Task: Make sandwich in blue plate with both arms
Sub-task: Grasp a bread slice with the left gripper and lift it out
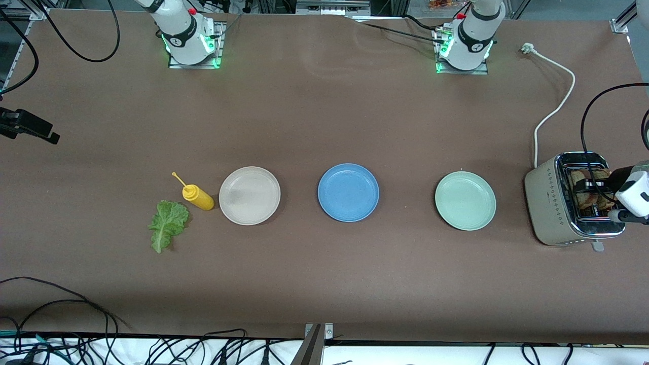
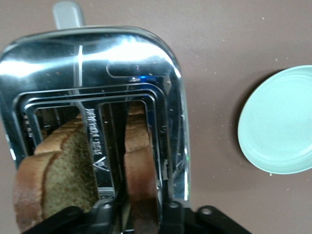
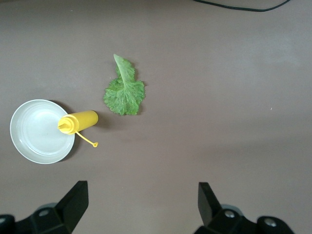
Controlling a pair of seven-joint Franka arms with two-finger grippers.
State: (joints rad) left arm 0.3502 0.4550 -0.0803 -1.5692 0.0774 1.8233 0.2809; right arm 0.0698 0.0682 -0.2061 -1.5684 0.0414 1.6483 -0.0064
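Observation:
Two brown bread slices stand in the slots of a silver toaster [image 1: 550,203] at the left arm's end of the table. My left gripper [image 1: 592,192] [image 2: 141,207] reaches down into the toaster, its fingers closing on either side of one bread slice [image 2: 140,161]. The other slice [image 2: 58,170] stands in the neighbouring slot. The empty blue plate [image 1: 348,192] sits mid-table. A green lettuce leaf [image 1: 167,223] [image 3: 125,92] lies toward the right arm's end. My right gripper [image 3: 143,195] hangs open high over the table by the lettuce, at the left edge of the front view.
A beige plate [image 1: 249,195] [image 3: 36,130] and a yellow squeeze bottle [image 1: 199,197] [image 3: 80,122] lie between lettuce and blue plate. A pale green plate [image 1: 465,200] [image 2: 280,122] sits between blue plate and toaster. The toaster's white cord [image 1: 555,106] runs toward the left arm's base.

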